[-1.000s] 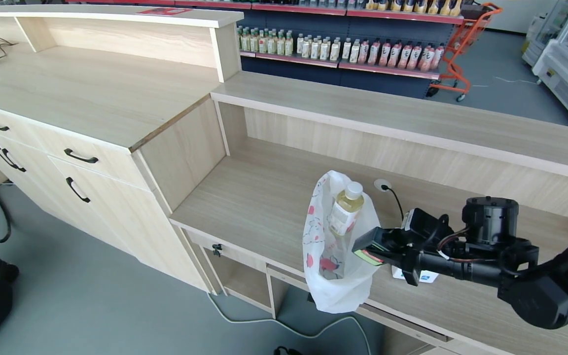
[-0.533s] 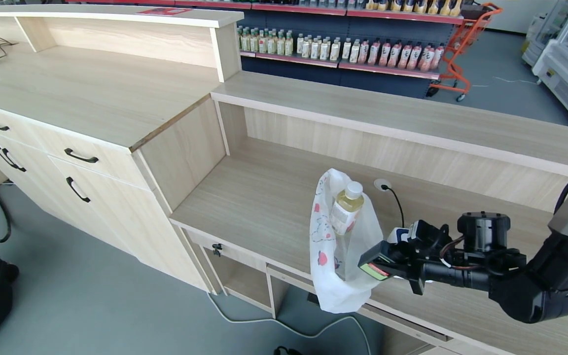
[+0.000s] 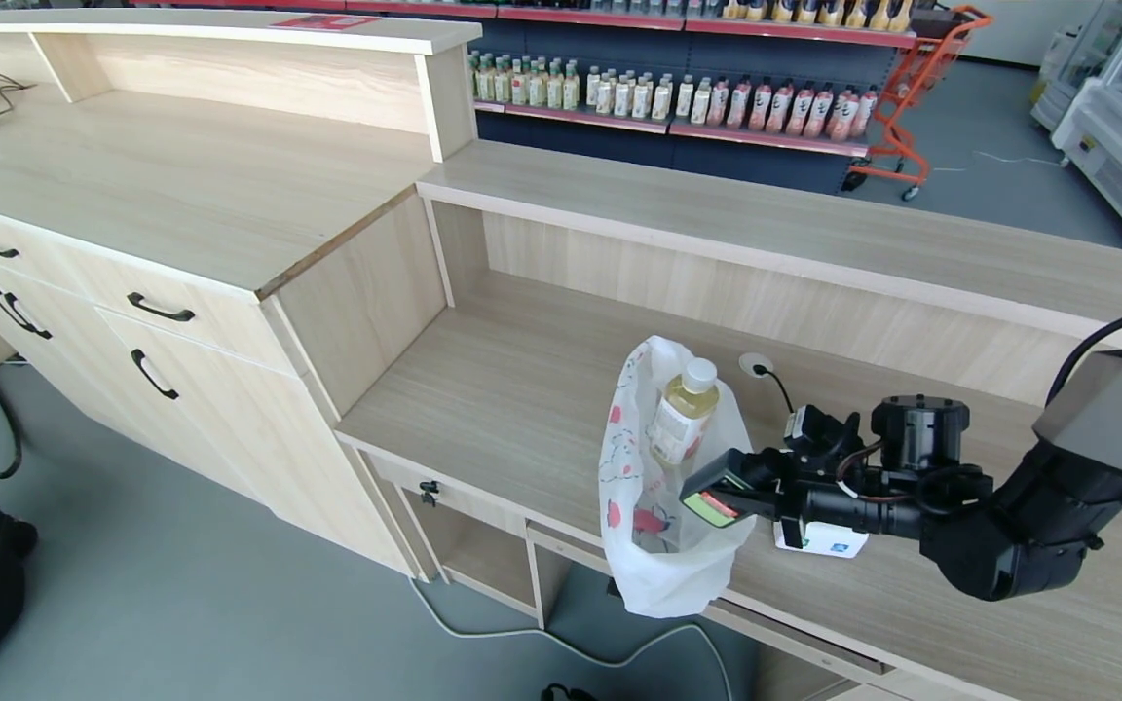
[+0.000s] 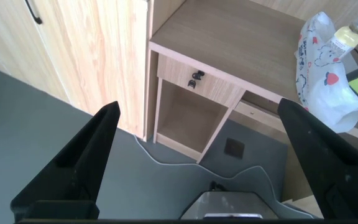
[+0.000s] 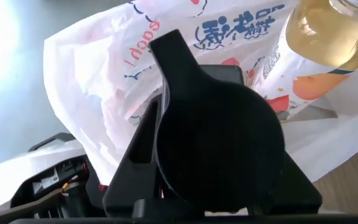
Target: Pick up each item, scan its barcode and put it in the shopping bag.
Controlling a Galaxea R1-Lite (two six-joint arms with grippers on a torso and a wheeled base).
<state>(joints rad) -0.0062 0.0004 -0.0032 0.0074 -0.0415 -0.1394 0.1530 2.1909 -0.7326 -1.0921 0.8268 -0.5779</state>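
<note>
Clamped on a black item (image 3: 714, 501) at the rim of the shopping bag (image 3: 658, 584), the right gripper (image 3: 736, 484) should clear the bottle (image 3: 683, 414) inside before releasing.

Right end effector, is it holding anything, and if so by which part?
Yes: the right end effector holds a black item by its rear end; the item's front end sticks out toward the bag.

The shopping bag (image 3: 619, 467) is printed white with red shapes and dark outlines. Inside that bag, the bottle (image 3: 683, 414) is coloured pale yellow and capped white. Beside the bag, the held item is coloured black.
</note>
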